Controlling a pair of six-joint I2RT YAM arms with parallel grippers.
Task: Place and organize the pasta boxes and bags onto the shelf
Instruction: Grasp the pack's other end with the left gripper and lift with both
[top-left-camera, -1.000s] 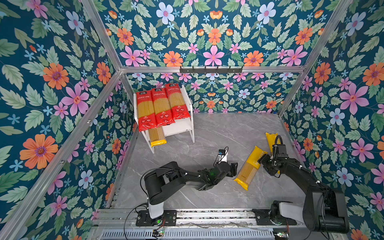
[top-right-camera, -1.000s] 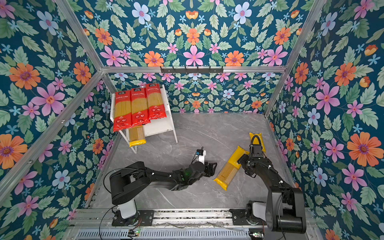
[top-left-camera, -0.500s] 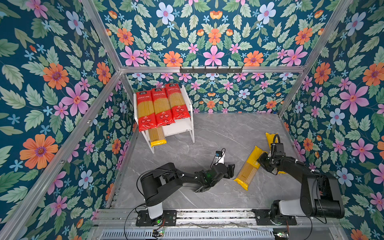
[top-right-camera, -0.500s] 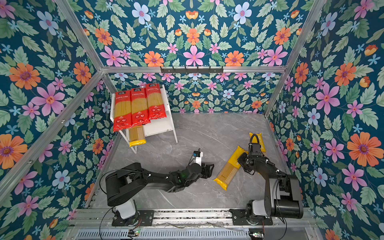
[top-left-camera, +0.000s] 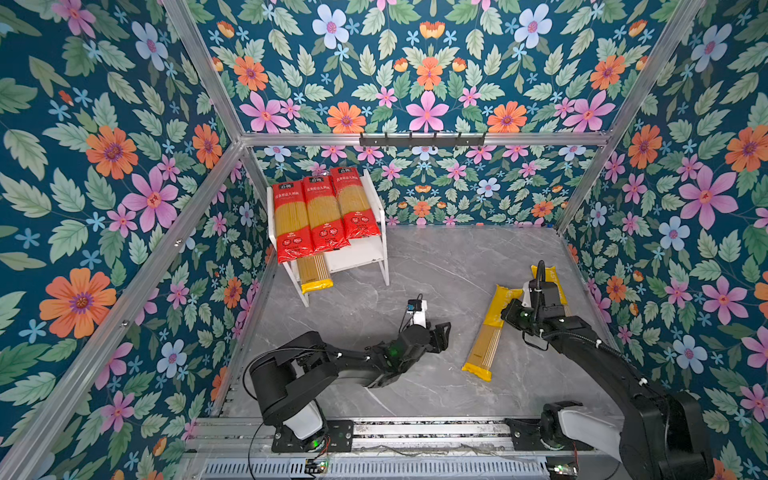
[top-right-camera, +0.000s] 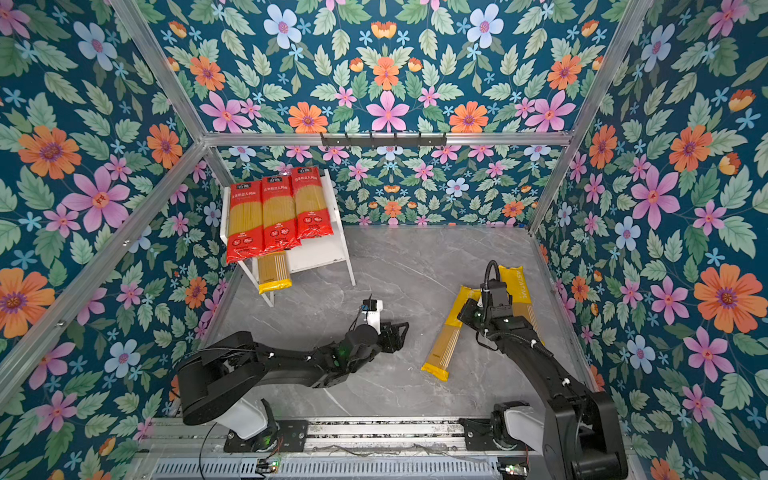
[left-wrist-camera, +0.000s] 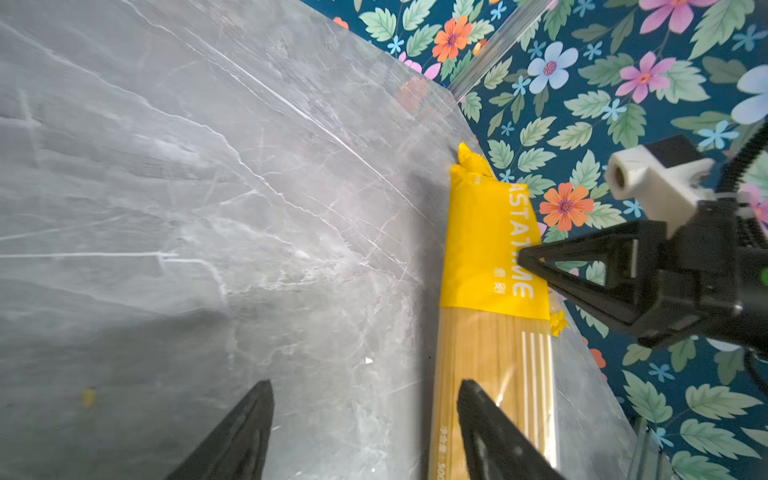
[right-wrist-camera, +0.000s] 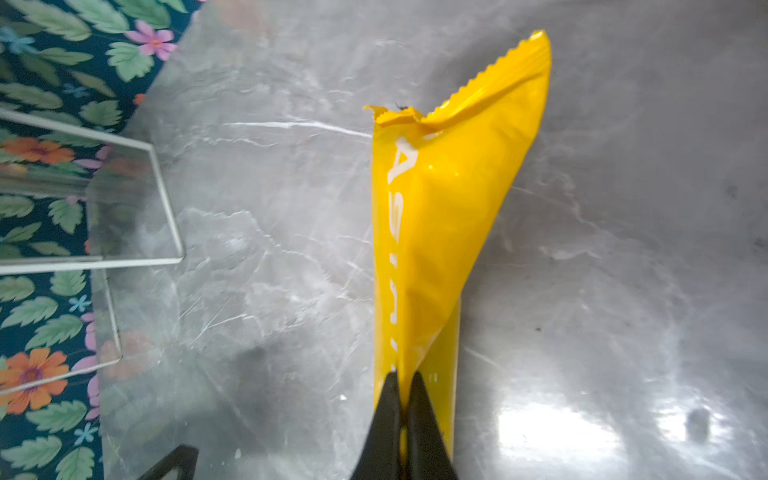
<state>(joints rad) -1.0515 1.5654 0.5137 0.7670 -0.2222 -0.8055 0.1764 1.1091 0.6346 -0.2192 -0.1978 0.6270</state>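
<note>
The white shelf (top-left-camera: 357, 257) (top-right-camera: 320, 257) stands at the back left. Three red-ended pasta bags (top-left-camera: 324, 216) (top-right-camera: 276, 216) lie across its top, and a yellow-ended bag (top-left-camera: 316, 274) (top-right-camera: 273, 272) pokes out of its lower tier. On the floor at the right lies a yellow-ended bag (top-left-camera: 488, 336) (top-right-camera: 446, 345) (left-wrist-camera: 486, 257). My right gripper (top-left-camera: 509, 311) (top-right-camera: 465, 309) (right-wrist-camera: 402, 378) is shut on its far yellow end (right-wrist-camera: 449, 187), which is pinched and lifted. A second yellow bag (top-left-camera: 550, 278) (top-right-camera: 517, 282) lies partly hidden behind that wrist. My left gripper (top-left-camera: 446, 332) (top-right-camera: 405, 332) (left-wrist-camera: 363, 395) is open, low beside the held bag's clear middle, holding nothing.
Floral walls with aluminium posts close in the grey marble floor (top-left-camera: 436, 266); the right wall runs close to the two floor bags. A black hook rail (top-left-camera: 422, 139) hangs on the back wall. Both arm bases sit on the front metal rail (top-left-camera: 415, 428).
My right gripper has shut on the yellow end of the floor bag, crumpling it upward. The left gripper has drawn back a little to the left and stayed open.
</note>
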